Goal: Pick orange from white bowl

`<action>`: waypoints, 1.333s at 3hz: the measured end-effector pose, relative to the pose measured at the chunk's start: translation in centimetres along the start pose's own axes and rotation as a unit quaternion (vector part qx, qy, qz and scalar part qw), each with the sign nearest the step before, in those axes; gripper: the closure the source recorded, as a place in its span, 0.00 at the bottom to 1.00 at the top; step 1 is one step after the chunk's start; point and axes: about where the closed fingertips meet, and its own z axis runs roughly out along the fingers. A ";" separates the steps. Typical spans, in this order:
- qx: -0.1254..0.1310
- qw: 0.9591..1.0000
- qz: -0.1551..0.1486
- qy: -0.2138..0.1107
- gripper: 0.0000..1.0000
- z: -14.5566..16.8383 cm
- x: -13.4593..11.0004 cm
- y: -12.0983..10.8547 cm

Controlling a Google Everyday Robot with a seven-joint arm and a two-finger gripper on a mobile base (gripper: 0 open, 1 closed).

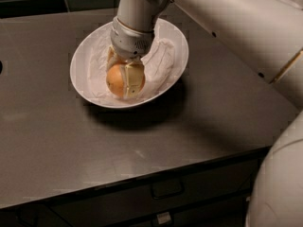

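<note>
pincer (125, 81) reaches down into white bowl (83, 56), clenched around orange (115, 78) | fingers (135, 77) flank fruit, starting to lift | bowl rests on desk (71, 145)

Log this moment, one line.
phase=lift | tool=inside white bowl, shut on orange | orange=within bowl rim, not lifted out

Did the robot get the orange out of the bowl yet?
Almost! Done: the gripper is down inside the white bowl. In hand: its fingers are shut on the orange. Left: lifting it out, since the orange is still in the bowl, just off the paper.
</note>
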 end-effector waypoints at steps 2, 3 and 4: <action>0.058 0.998 -0.005 0.036 1.00 -3.6 -1.3 1.1; 0.104 0.993 -0.009 0.059 1.00 -5.6 -1.8 2.0; 0.111 0.992 -0.011 0.060 1.00 -5.9 -2.0 2.0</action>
